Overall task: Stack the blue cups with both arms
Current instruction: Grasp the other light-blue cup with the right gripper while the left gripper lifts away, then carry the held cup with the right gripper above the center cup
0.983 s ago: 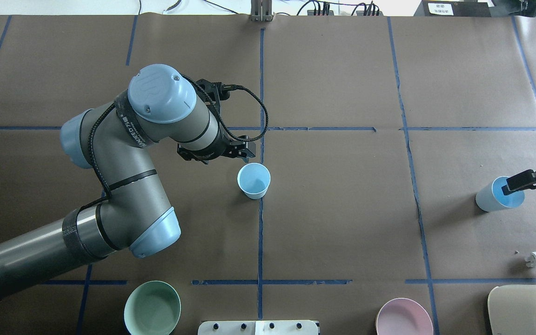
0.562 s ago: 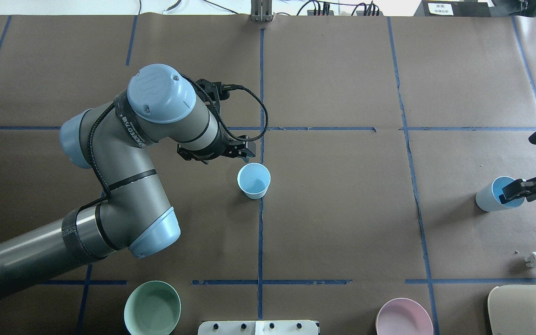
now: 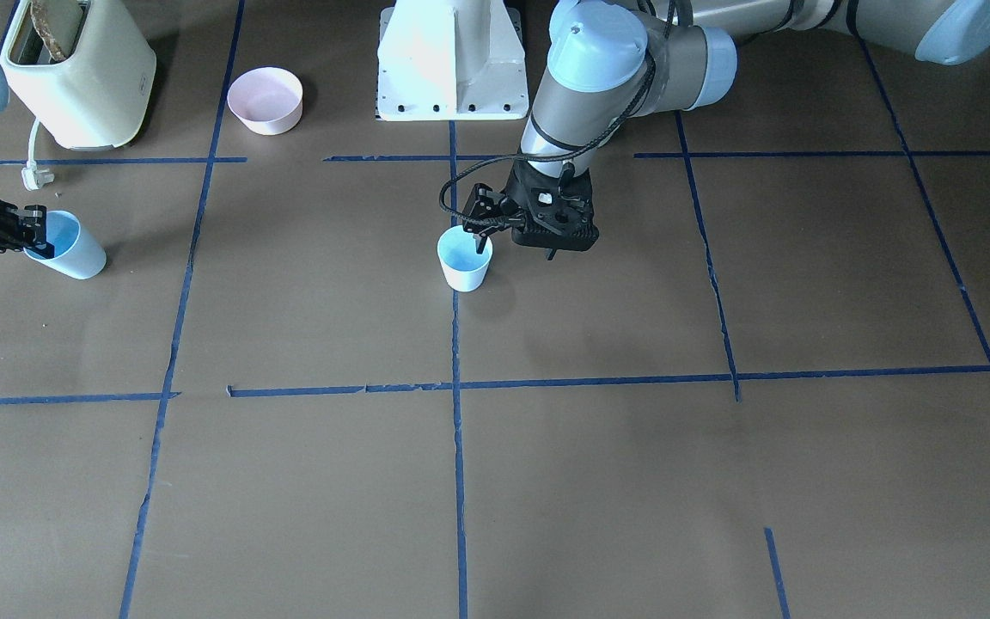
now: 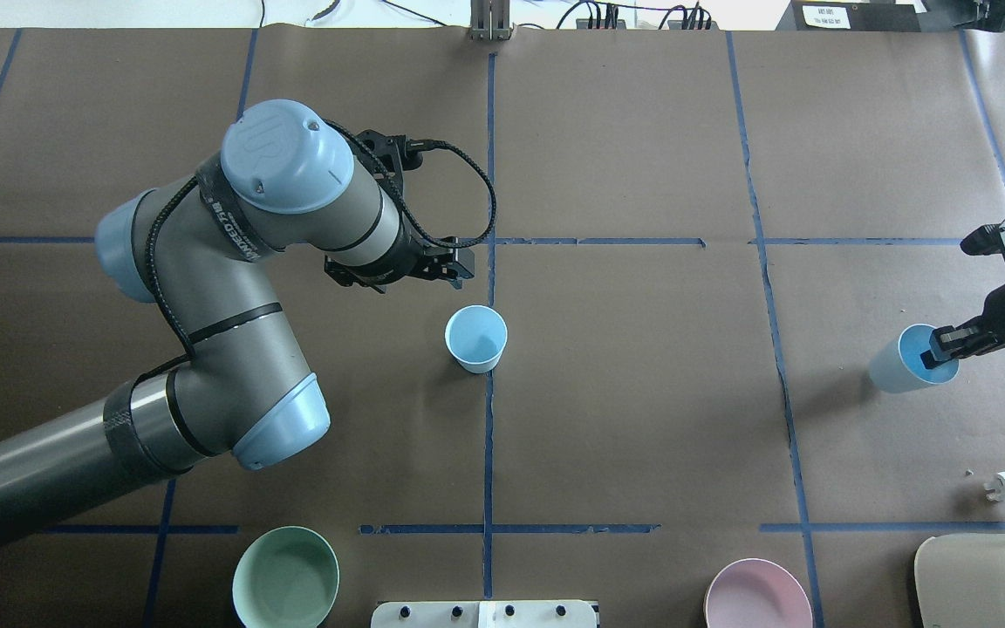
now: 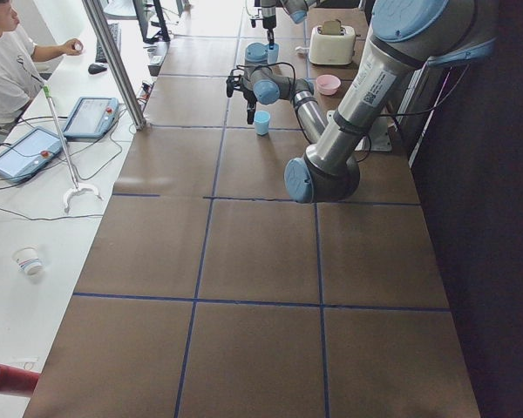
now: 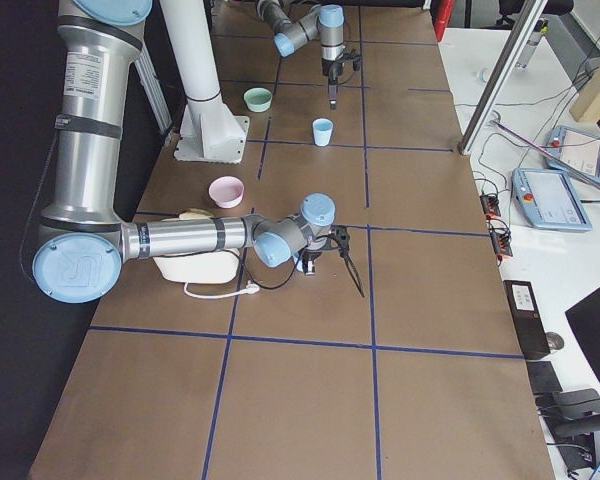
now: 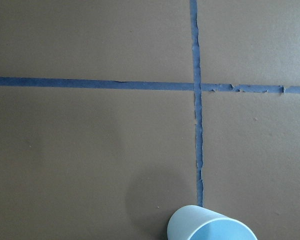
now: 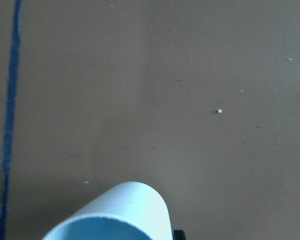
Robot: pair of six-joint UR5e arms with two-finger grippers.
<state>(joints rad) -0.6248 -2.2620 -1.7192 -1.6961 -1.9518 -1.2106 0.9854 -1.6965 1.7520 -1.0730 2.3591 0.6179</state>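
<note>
two blue cups (image 4: 475, 338) (image 4: 891, 373), two bowls (image 4: 285, 577) (image 4: 755, 596), one toaster (image 4: 982, 580)

We were in a robotics lab: two arms (image 4: 232, 288) at a table (image 4: 642, 392) papered brown and gridded with tape (image 4: 488, 453), and, across it from the left gripper (image 3: 516, 251), a bench (image 5: 35, 218) with pendants (image 5: 89, 116), cables (image 5: 96, 165) and an operator (image 5: 4, 70).

The blue cups (image 4: 475, 338) look smooth matt plastic, the table cover (image 4: 642, 392) dull brown paper.
</note>
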